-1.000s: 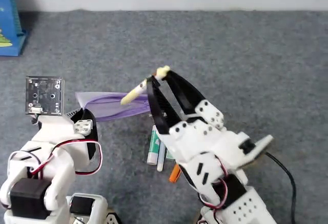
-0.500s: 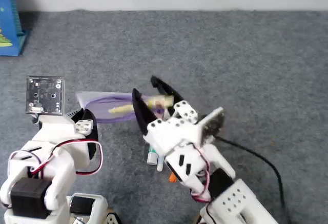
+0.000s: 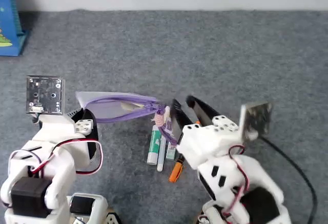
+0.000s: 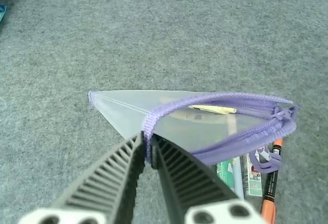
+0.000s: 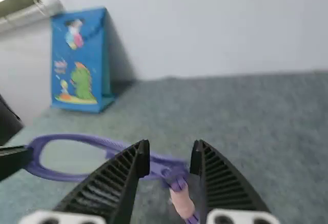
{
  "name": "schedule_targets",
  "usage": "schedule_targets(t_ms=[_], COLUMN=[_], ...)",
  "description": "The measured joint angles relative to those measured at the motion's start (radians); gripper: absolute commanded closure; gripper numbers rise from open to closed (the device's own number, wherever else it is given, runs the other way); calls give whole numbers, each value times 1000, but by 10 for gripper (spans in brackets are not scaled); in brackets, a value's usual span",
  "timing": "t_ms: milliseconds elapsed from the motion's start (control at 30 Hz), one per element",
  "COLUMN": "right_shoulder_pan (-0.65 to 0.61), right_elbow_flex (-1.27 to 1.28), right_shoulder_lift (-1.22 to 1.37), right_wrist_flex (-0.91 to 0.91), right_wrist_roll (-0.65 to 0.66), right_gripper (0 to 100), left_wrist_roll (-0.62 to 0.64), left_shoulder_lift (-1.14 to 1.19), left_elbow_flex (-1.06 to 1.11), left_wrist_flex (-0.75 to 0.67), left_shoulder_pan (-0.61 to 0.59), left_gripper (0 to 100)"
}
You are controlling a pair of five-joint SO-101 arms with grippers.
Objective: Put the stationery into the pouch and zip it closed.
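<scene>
Right claw [image 3: 183,103], open and empty, hovers at the pouch [image 3: 115,110] mouth; loose pens [image 3: 158,149] lie just beside it, pointing mouthward. Left claw [image 4: 147,144] pinches the rim.

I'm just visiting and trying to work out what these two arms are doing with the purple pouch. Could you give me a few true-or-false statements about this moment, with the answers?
1. The left gripper is shut on the pouch's purple zipper edge. True.
2. The pouch is zipped closed. False: its mouth gapes open.
3. A yellowish stick lies inside the pouch. True.
4. All the stationery is in the pouch. False: several pens and an orange marker lie outside, beside it.
5. The right gripper is clamped on a pen. False: its fingers are apart, at the pouch's zipper end, gripping nothing.
</scene>
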Motion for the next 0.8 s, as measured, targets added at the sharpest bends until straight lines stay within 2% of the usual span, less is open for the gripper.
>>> schedule_targets(t_ms=[133, 300, 367, 533, 800], right_shoulder_pan=[94, 227, 241, 249, 239], right_elbow_flex=[-89, -97, -103, -101, -101], right_shoulder_lift=[196, 491, 592, 824, 1160], right_wrist_flex=[249, 299, 296, 192, -86], right_wrist_roll=[-38, -41, -43, -43, -60], right_gripper=[865, 865, 865, 868, 868], left_wrist_roll=[0, 0, 0, 0, 0], left_shoulder_lift=[0, 0, 0, 0, 0], left_elbow_flex=[0, 0, 0, 0, 0], left_wrist_flex=[0, 0, 0, 0, 0], left_shoulder_pan=[-3, 0, -2, 0, 0], left_gripper=[989, 989, 989, 989, 989])
